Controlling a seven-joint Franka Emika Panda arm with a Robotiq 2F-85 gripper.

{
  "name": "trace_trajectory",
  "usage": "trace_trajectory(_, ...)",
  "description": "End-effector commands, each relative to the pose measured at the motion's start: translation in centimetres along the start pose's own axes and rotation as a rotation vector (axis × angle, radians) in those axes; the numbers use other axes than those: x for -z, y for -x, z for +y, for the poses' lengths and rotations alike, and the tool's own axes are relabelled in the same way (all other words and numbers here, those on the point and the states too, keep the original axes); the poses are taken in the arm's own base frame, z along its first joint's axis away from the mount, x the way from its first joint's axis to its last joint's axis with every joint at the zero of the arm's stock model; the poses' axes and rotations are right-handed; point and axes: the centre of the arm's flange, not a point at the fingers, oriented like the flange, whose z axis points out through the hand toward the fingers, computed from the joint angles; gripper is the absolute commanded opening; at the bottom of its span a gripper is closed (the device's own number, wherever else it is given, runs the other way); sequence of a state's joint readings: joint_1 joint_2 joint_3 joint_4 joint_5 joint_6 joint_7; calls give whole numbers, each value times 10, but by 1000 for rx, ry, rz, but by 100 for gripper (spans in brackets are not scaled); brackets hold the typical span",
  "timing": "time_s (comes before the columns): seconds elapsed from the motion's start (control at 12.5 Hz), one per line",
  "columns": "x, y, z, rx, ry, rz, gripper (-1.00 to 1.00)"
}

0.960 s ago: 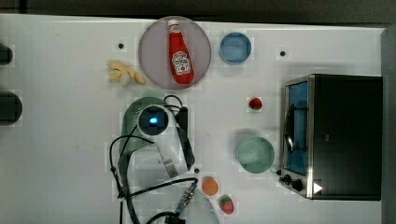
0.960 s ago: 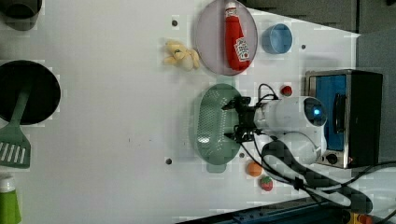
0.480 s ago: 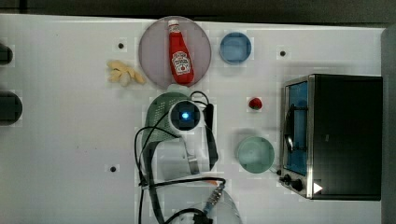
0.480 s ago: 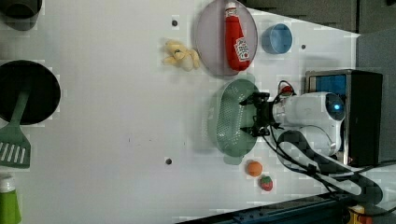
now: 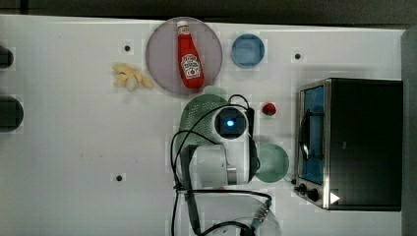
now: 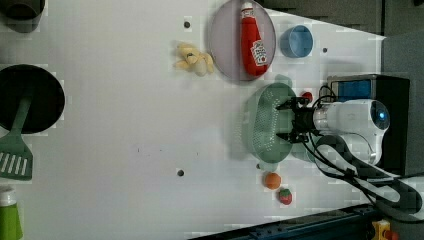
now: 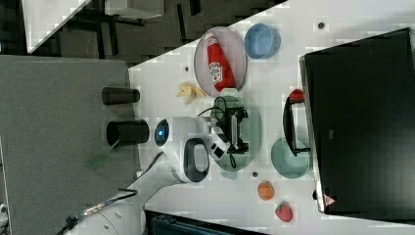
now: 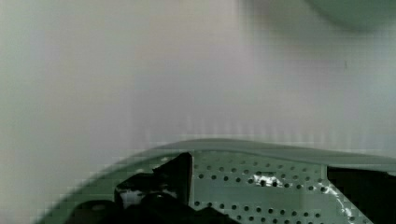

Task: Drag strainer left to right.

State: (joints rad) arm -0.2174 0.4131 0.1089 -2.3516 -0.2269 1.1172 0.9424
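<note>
White tabletop (image 5: 74, 147) dotted with small dark holes, edged in the top view by a dark band along the upper side; in the right view, grey panel (image 7: 54, 122) and dark floor beyond the table's far edge. Strainer (image 6: 267, 125) – pale mint, perforated, oblong – near the table's middle, just below the grey plate (image 5: 162, 64) bearing the ketchup bottle (image 5: 189, 59), well apart from the toaster oven (image 5: 364, 142) at the top view's right. Long axis running top to bottom in the left view, a small tab at each end; hollow side up, holes visible in the wrist view (rim (image 8: 261, 149) arching across, wall dotted beneath). Gripper (image 6: 290, 121) inside the strainer at its side toward the left view's right, black fingers (image 6: 287, 105) spread apart – one above, one below – no wall pinched between them as far as visible. Plain green bowl (image 5: 275, 164) just beside the arm, toward the top view's right; blue bowl (image 5: 248, 50) beside the plate; red fruit (image 5: 268, 109) between strainer and oven. Yellow toy (image 5: 129, 78) to the top view's left of the plate. Orange ball (image 6: 272, 180) and strawberry (image 6: 285, 196) below the strainer in the left view; dark pan (image 6: 30, 97) with green spatula (image 6: 15, 145) at the left view's left edge.
</note>
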Motion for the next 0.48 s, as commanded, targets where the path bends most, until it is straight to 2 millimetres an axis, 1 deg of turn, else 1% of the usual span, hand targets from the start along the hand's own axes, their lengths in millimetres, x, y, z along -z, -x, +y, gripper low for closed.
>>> trace_trajectory(0.08, 2, -31, 1, 78, 0, 18, 100)
trace_trajectory(0.32, 1, -51, 2, 57, -2, 28, 100)
trace_trajectory(0.4, 4, -50, -1, 63, -18, 27, 100)
trace_trajectory(0.48, 12, -47, -5, 70, -41, 28, 100)
